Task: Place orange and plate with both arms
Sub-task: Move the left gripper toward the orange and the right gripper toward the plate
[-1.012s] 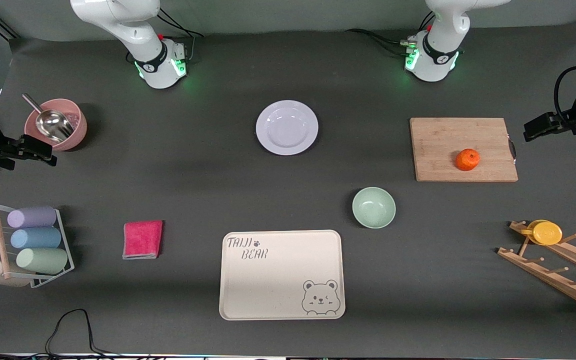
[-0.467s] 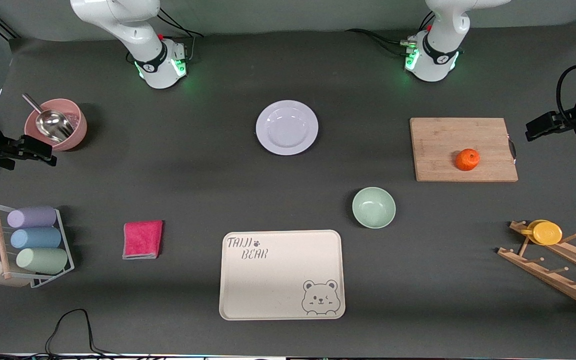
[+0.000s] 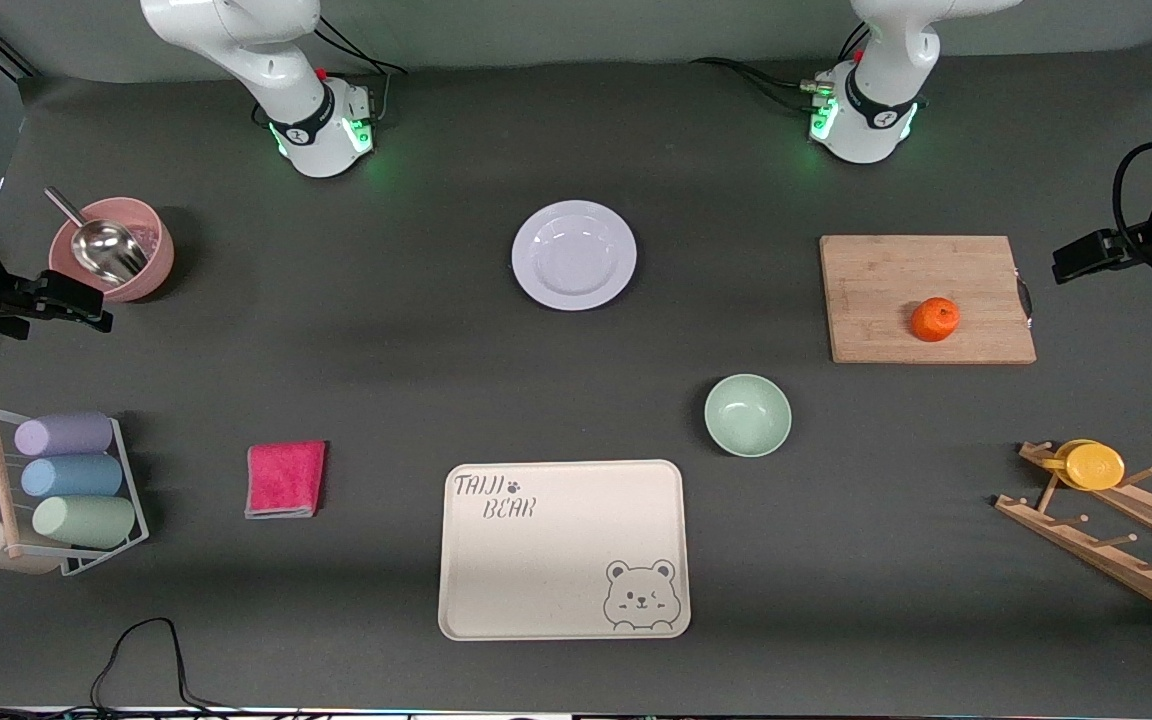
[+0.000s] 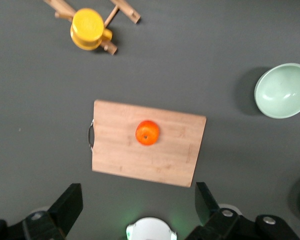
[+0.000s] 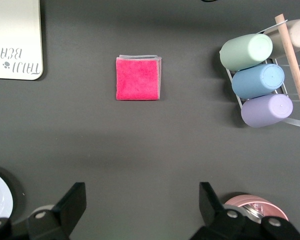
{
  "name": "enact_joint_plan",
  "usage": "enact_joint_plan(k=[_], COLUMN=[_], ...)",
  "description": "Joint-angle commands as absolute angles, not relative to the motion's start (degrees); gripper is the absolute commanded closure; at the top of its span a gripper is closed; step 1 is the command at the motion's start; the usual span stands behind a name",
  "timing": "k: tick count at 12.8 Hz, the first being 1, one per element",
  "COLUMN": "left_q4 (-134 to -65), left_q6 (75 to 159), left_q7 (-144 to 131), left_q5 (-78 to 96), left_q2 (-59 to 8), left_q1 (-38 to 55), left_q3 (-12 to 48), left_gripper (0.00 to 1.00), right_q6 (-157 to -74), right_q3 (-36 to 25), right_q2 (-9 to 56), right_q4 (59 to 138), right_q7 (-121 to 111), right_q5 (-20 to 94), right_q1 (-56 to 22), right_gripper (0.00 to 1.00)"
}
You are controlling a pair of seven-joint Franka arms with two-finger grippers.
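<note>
The orange (image 3: 935, 319) sits on a wooden cutting board (image 3: 896, 270) toward the left arm's end of the table, and nothing is touching it. The white plate (image 3: 574, 254) lies flat on the dark table (image 3: 416, 330), about midway between the two arm bases and well apart from the orange. A pale green bowl (image 3: 748, 414) stands nearer to the front camera than the plate, and a cream bear tray (image 3: 563, 548) lies nearer still. The left gripper (image 4: 135, 212) is up high over the table by the cutting board's handle end, with its two fingers (image 4: 67, 207) spread wide and nothing between them. The right gripper (image 5: 140, 210) is up high over the table beside a pink bowl (image 3: 114, 250) that has a metal scoop (image 3: 101, 245) in it, and its fingers (image 5: 70, 205) are spread wide too, holding nothing. A pink cloth (image 3: 285, 479) lies folded on the table. A wire rack (image 3: 126, 480) holds purple, blue and green cups lying on their sides. A yellow mug (image 3: 1093, 465) rests on a wooden rack (image 3: 1116, 550).
</note>
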State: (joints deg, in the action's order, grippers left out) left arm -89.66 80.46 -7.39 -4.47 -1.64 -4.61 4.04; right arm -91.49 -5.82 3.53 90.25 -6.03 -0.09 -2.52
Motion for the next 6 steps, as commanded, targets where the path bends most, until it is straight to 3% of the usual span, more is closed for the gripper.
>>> enact_joint_plan(k=[1, 6], left_q4=[-89.81, -102.28], left_q6=[75.24, 76.11], left_q7=[-6.42, -6.15], left_q5=[-4.92, -4.66], left_q2=[1.83, 12.9], left_q1=[-5.71, -7.38], left_q3=[2.73, 2.29], left_gripper=[0.0, 0.0], right_q6=[-92.19, -92.28], right_q3=[-5.45, -5.45], right_q2=[-1.57, -9.65], right_q4=[95.78, 102.99], right_q7=[-4.31, 6.04], right_q5=[-0.09, 0.62], right_q1=[-3.16, -9.66], right_gripper=[0.0, 0.0])
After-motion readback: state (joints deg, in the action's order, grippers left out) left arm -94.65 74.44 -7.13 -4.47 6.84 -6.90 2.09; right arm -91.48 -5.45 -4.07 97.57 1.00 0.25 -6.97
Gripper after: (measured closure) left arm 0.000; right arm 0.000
